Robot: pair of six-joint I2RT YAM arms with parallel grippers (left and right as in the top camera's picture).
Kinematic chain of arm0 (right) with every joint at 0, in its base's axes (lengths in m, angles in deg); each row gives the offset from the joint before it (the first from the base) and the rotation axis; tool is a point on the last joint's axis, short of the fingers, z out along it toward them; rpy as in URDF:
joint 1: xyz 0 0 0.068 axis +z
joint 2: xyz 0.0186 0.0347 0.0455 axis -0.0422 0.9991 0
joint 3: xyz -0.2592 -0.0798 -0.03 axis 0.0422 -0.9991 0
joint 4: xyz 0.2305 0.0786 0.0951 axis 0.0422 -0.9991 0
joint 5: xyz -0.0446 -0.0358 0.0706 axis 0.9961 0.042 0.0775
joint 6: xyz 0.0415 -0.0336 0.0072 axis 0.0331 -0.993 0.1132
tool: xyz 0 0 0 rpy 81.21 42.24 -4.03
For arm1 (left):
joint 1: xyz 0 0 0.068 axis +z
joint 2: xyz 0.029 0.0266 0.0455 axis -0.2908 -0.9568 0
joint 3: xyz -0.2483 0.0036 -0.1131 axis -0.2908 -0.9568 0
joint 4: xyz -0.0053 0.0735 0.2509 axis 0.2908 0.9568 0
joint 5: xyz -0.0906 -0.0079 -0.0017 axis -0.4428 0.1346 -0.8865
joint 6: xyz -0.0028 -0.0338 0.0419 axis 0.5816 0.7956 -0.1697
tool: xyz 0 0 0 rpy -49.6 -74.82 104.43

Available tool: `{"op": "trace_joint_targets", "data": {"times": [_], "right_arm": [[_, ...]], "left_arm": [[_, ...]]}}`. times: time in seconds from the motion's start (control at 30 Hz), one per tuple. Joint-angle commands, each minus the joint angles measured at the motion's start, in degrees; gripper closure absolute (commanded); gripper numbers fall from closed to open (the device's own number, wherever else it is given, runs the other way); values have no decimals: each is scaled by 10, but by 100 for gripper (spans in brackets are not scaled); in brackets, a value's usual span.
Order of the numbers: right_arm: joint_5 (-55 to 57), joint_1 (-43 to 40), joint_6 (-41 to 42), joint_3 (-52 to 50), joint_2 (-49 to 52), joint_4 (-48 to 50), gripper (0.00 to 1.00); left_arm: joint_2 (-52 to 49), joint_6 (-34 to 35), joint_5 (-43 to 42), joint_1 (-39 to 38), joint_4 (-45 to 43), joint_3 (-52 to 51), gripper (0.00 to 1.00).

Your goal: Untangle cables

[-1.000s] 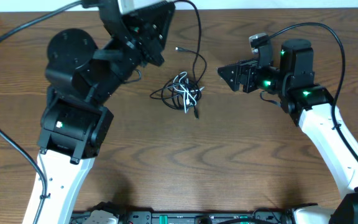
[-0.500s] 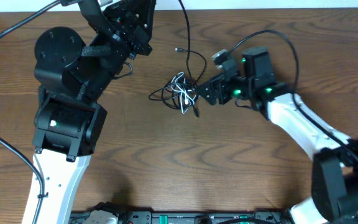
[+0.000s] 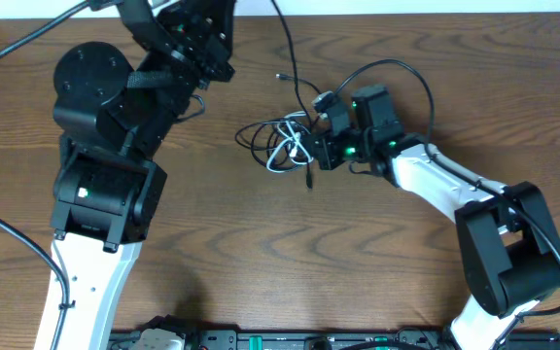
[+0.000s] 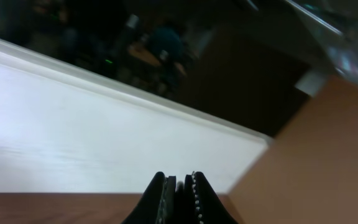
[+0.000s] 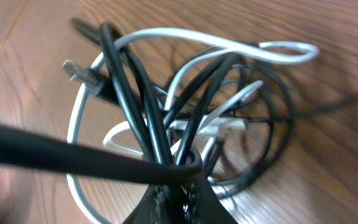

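Note:
The cables lie in a tangle (image 3: 285, 146) at mid-table. The black cable (image 5: 135, 93) loops through the white cable (image 5: 185, 40). My right gripper (image 5: 178, 186) is shut on black strands at the tangle's right side, where the overhead view also shows this gripper (image 3: 319, 151). One black strand (image 3: 299, 83) rises from the tangle to the top edge, beside my raised left arm (image 3: 163, 78). My left gripper (image 4: 179, 182) faces the wall, shut, with a thin dark thing between its pads. A small plug (image 3: 280, 76) lies behind the tangle.
A white wall (image 4: 104, 137) runs behind the table's far edge. Another plug end (image 3: 308, 180) lies just in front of the tangle. A thick robot wire (image 3: 397, 73) arcs over the right arm. Bare wood (image 3: 290, 262) spreads toward the front.
My right arm has swung left to the tangle and its jaws have shut on black strands. The tangle has shifted a little. My left arm has drawn slightly left.

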Motion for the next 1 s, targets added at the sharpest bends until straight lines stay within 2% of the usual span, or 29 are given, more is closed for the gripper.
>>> {"op": "trace_joint_targets", "data": {"times": [0.0,0.23,0.47,0.7,0.87,0.97], "right_arm": [[15,-39,19,7,-44,-34,99],[5,-101,6,7,-192,-133,99],[-55,-122,27,7,-304,-138,99],[-68,-123,98,8,-349,-119,99],[-68,-123,162,8,-350,-63,99],[-54,-123,172,8,-350,-39,99]], "left_arm": [[10,-16,95,24,-4,17,92],[-7,-56,219,69,61,17,93],[-44,-118,286,84,134,17,93],[-77,-141,293,84,223,17,92],[-99,-141,282,84,313,17,92],[-112,-141,276,84,354,17,93]]}}
